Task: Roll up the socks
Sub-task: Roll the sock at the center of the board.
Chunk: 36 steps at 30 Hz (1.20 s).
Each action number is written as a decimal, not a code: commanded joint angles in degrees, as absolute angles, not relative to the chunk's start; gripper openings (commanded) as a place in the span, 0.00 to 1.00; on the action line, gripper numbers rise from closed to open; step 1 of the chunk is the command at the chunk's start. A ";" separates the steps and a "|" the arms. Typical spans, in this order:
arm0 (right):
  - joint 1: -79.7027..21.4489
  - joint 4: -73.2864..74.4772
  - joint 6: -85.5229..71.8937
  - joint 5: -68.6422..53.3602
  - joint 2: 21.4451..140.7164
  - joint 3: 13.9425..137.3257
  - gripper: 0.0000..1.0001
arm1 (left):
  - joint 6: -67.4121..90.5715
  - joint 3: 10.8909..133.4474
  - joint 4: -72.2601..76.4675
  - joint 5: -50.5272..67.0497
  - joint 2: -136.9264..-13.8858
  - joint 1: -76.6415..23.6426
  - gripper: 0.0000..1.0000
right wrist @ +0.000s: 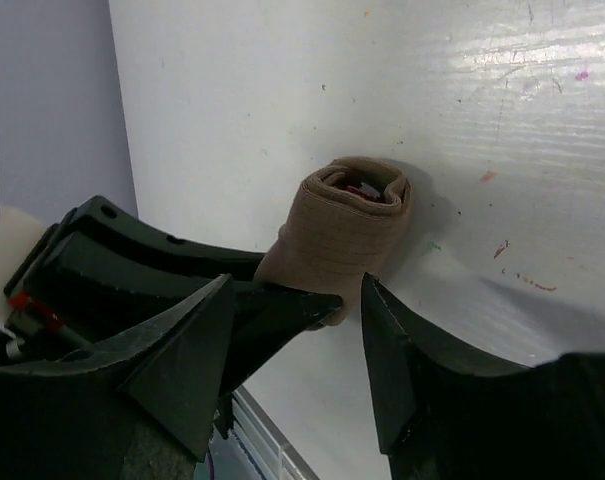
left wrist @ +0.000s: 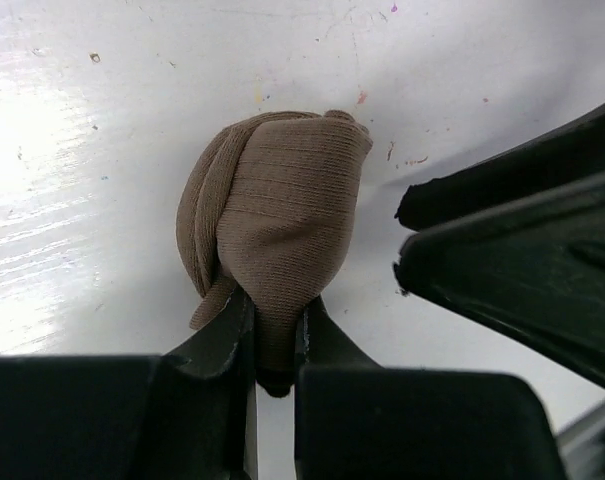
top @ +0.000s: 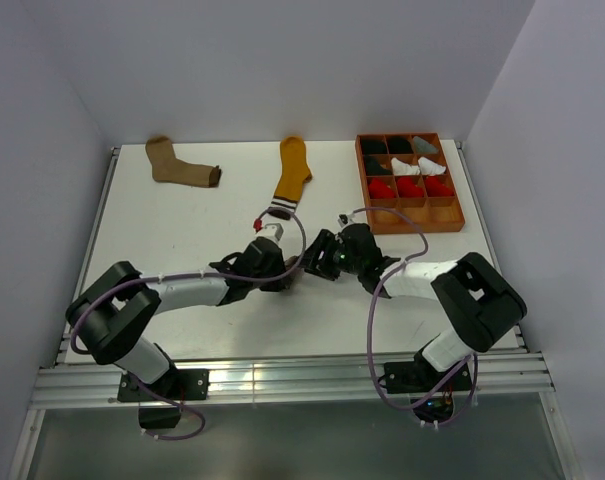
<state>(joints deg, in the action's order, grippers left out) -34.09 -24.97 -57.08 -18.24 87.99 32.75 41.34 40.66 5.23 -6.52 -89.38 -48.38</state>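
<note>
- The white, faintly scuffed tabletop (top: 182, 230) is bounded by pale walls at the left, top and right of the overhead view. A ridged metal rail (top: 282, 378) runs along its lower edge.
- Open surface is seen at centre left and lower centre of the overhead view. The upper right is taken up by an orange-brown compartmented tray (top: 452, 215), set close to the right edge.
- Black, grey, white and red rolled bundles (top: 410, 187) are held in the tray's upper compartments.
- A tan fabric ankle sock with a dark cuff (top: 182, 165) lies flat at upper left, near the far wall. A mustard yellow ankle sock with a dark-and-white striped cuff (top: 293, 172) lies flat at upper centre, well apart from it.
- A light brown ribbed-knit sock rolled into a rounded bundle (left wrist: 272, 215) rests on the tabletop at the centre of the overhead view, between the two arms. A trace of red is seen inside its open end in the right wrist view.
- The left end effector (left wrist: 272, 325) is clamped on the bundle's lower fold, its fingers nearly together.
- The right end effector (right wrist: 297, 290) is held with its black, wedge-shaped fingers (right wrist: 407, 360) apart, both on the same side of the bundle. Contact cannot be told.
</note>
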 commanded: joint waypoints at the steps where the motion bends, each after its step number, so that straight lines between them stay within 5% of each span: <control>1: -33.84 -34.44 -58.01 -17.31 88.58 31.29 0.61 | 45.52 38.77 5.09 5.78 -88.51 -45.80 0.01; 7: -33.84 -42.70 -60.20 -18.90 93.77 29.80 0.68 | 48.95 35.87 9.39 13.09 -88.51 -41.58 0.01; 18: -33.93 -49.48 -61.88 -21.00 103.79 30.23 0.66 | 53.70 30.51 18.97 22.23 -92.72 -35.51 0.01; 24: -33.93 -48.88 -60.65 -22.23 104.59 30.76 0.56 | 55.72 28.57 23.72 25.48 -95.35 -34.01 0.01; 27: -34.01 -44.41 -58.72 -22.24 103.72 32.43 0.42 | 55.90 28.21 24.61 26.19 -96.85 -33.93 0.04; 30: -34.36 -36.61 -55.82 -20.40 102.05 34.53 0.21 | 55.29 28.04 23.91 24.44 -97.03 -33.93 0.15; 31: -34.37 -34.47 -55.20 -19.87 101.69 35.15 0.12 | 54.59 27.95 22.25 23.30 -96.51 -33.93 0.26; 36: -34.98 -18.33 -50.98 -15.39 99.06 40.16 0.00 | 50.90 27.60 13.46 9.54 -87.12 -34.19 0.58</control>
